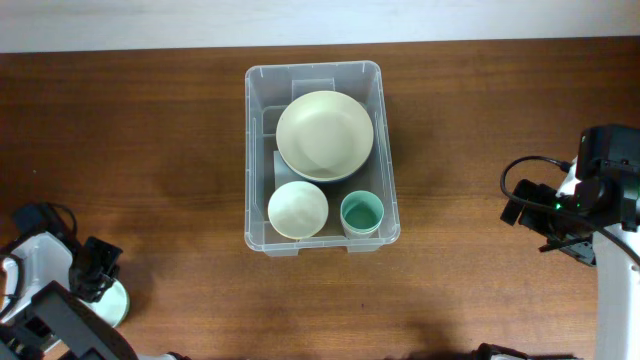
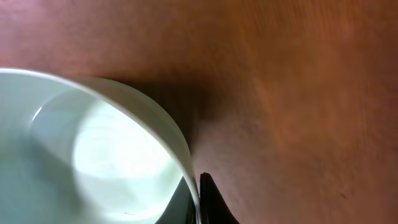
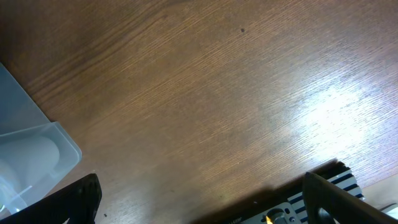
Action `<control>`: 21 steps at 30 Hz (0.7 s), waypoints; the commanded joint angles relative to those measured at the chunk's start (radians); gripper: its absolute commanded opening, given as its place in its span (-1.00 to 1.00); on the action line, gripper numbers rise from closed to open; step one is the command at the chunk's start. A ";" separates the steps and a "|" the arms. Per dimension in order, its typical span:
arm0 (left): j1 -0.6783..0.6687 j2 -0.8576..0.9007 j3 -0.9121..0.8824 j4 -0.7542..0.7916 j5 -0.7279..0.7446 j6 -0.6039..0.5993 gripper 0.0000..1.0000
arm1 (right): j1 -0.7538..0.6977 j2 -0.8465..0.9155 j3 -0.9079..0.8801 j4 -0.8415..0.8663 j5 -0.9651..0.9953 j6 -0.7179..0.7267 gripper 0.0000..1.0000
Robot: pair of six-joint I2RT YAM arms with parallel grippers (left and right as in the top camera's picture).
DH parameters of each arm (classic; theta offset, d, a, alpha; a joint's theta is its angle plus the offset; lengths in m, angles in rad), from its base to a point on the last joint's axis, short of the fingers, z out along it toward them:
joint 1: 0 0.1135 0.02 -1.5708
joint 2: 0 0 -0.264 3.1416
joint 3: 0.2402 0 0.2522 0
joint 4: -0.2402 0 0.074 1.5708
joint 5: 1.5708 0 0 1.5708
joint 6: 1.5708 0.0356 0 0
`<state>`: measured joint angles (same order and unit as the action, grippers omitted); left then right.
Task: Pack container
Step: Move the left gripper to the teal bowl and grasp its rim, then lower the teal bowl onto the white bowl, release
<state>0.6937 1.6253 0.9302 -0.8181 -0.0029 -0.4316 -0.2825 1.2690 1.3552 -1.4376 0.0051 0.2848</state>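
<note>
The clear rectangular container [image 1: 255,150] stands at the table's middle. Inside it are a large pale green bowl [image 1: 324,135], a small pale bowl [image 1: 297,210] and a teal cup [image 1: 361,213]. My left gripper [image 2: 198,199] is at the front left corner of the table [image 1: 92,272], shut on the rim of a pale green bowl [image 2: 74,162], one finger inside and one outside; in the overhead view the bowl [image 1: 116,305] is mostly hidden under the arm. My right gripper [image 3: 205,199] is open and empty over bare wood at the right [image 1: 545,215], apart from the container's corner [image 3: 37,149].
The wooden table [image 1: 150,130] ends at a pale wall strip along the back. The right arm's base plate [image 3: 336,193] lies at the front right edge.
</note>
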 commanded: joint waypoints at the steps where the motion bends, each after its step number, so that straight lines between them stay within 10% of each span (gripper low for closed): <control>1: -0.050 -0.066 0.043 0.005 0.169 0.067 -0.99 | 0.001 0.001 -0.004 0.003 -0.002 0.000 0.98; 13: -0.557 -0.418 0.262 -0.056 0.145 0.002 -0.99 | 0.001 0.001 -0.004 0.008 -0.002 0.000 0.98; 21: -1.062 -0.320 0.450 -0.049 -0.052 -0.044 -0.99 | 0.001 0.001 -0.004 0.011 -0.002 0.000 0.98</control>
<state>-0.2481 1.2285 1.3197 -0.8654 0.0269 -0.4507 -0.2825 1.2690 1.3552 -1.4296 0.0051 0.2840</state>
